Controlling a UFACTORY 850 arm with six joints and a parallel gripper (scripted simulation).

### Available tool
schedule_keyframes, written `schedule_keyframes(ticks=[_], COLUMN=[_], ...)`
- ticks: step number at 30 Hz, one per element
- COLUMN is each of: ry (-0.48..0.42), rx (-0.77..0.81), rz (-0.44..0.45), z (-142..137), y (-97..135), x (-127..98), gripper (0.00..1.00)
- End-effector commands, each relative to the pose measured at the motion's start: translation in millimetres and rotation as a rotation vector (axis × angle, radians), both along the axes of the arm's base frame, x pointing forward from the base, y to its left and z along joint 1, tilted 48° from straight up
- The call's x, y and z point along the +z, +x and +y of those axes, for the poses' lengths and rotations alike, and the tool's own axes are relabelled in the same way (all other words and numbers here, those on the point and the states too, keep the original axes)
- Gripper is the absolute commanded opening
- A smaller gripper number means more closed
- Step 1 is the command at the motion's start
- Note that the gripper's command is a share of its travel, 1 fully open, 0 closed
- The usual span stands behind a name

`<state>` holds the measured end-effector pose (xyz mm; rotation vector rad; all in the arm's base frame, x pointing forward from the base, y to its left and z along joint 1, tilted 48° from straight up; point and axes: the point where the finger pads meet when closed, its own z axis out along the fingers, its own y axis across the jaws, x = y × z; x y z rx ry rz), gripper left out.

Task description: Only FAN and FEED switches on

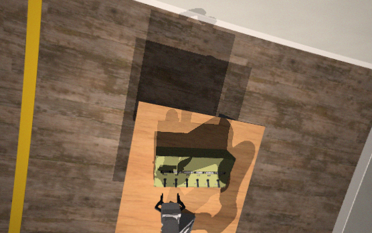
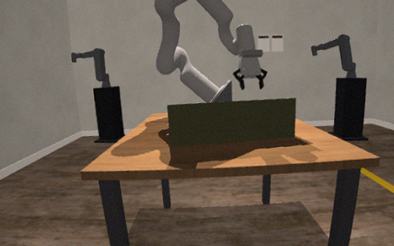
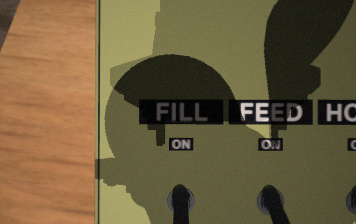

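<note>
The olive-green console (image 1: 192,171) stands on the wooden table (image 1: 191,174), with a row of several black toggle switches (image 1: 191,183) along its near edge. My gripper (image 1: 170,201) is open and empty, and hovers above the console's left end, clear of the switches. From the exterior view the gripper (image 2: 250,82) hangs just above the console's plain back (image 2: 233,121). The wrist view shows the FILL label (image 3: 181,111) and the FEED label (image 3: 270,111). The FILL lever (image 3: 180,202) and the FEED lever (image 3: 271,202) both lean away from their ON marks. My fingers are outside the wrist view.
A third label starting "HO" (image 3: 341,112) is cut off at the wrist view's right edge. The console's left edge lies close to bare table (image 3: 47,110). Two black pedestals with small arms (image 2: 108,113) (image 2: 349,107) stand behind the table. A yellow floor line (image 1: 27,110) runs at the left.
</note>
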<state>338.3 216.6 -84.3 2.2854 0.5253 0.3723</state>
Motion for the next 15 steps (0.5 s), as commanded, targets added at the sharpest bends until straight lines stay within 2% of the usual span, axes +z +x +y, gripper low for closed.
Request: schedule_keyframes(ticks=[1,15], ry=[0.003,0.003], rx=[0.001,0.001], rz=[-0.002,-0.002], z=[-4.3,-9.6], y=[5.0,8.6], x=[-6.3,-12.1], gripper=[1.00,1.00])
